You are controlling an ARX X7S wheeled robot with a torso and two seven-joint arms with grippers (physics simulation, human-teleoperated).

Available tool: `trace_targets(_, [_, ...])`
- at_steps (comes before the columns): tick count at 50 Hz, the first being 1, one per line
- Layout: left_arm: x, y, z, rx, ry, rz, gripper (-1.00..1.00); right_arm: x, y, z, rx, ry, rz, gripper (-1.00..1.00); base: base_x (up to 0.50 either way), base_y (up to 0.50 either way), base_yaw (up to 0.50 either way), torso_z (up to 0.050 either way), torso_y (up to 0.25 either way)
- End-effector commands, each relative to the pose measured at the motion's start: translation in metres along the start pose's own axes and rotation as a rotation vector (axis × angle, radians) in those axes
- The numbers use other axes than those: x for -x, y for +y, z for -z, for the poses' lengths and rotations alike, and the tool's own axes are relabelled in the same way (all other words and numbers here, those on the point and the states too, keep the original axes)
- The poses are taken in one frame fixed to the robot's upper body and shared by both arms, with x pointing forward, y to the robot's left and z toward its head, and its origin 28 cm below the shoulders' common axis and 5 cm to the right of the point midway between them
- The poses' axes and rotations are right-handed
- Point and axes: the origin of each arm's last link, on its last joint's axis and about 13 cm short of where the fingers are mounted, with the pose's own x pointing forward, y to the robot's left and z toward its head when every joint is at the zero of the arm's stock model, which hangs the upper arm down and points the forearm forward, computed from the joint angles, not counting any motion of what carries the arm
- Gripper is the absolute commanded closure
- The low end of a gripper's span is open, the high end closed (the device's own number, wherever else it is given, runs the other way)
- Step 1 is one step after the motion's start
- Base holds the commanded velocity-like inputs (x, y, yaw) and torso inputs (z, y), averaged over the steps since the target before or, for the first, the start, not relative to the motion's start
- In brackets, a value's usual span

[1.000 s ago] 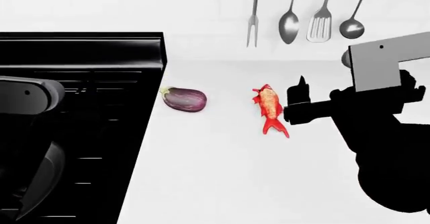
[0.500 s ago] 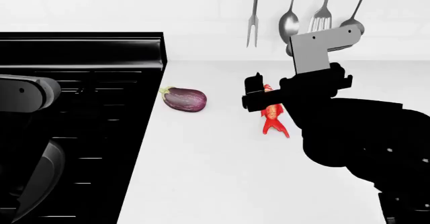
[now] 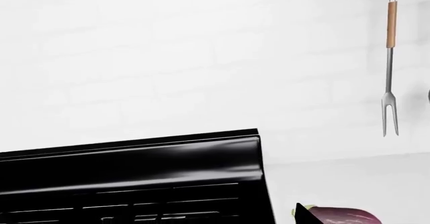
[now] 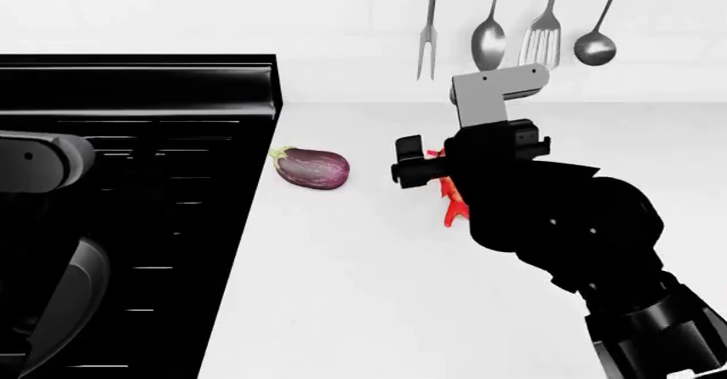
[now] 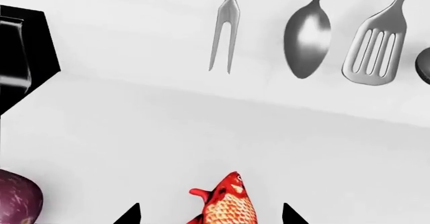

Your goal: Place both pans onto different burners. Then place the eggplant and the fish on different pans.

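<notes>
Swinging in from the right side of the head view over the last second, the right gripper [image 4: 411, 164] now hangs over the fish [image 4: 452, 202], covering most of it where a moment ago it stood clear to the fish's side. Its jaws are spread: in the right wrist view two dark fingertips [image 5: 129, 215] sit on either side of the fish [image 5: 227, 204] with white desk showing between each tip and the body, so nothing is grasped yet. The fish lies on the desk [image 4: 375, 294] with its head pointing away toward the back wall and its red tail toward the robot, so its long axis runs front to back and the spread jaws straddle it across its narrow width, which looks like the right setup for a straight descent. The eggplant [image 4: 310, 167] rests on the desk to the fish's left, just beside the stove [image 4: 148, 140] edge, apart from the gripper. The right arm is plainly the nearer one to the fish. The left arm stays low over the stove at the left of the head view; its gripper is not clearly shown, so I cannot tell whether it is spread or clenched. A fork [image 4: 428, 30], spoon [image 4: 489, 38], slotted turner [image 4: 540, 43] and ladle [image 4: 595, 45] hang on the wall behind.
</notes>
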Motion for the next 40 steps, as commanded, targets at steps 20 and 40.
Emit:
trace_targets(20, [-0.001,0.001,0.004,0.009,0.005,-0.006,-1.00,-0.033,0.002,0.035,0.013,0.144,0.048,-1.00,0.00,0.00,0.00,0.000,0.000])
trace_targets(40, [-0.004,0.000,0.005,0.012,0.013,-0.004,-1.00,-0.044,0.001,0.050,0.004,0.210,0.051,-1.00,0.00,0.00,0.00,0.000,0.000])
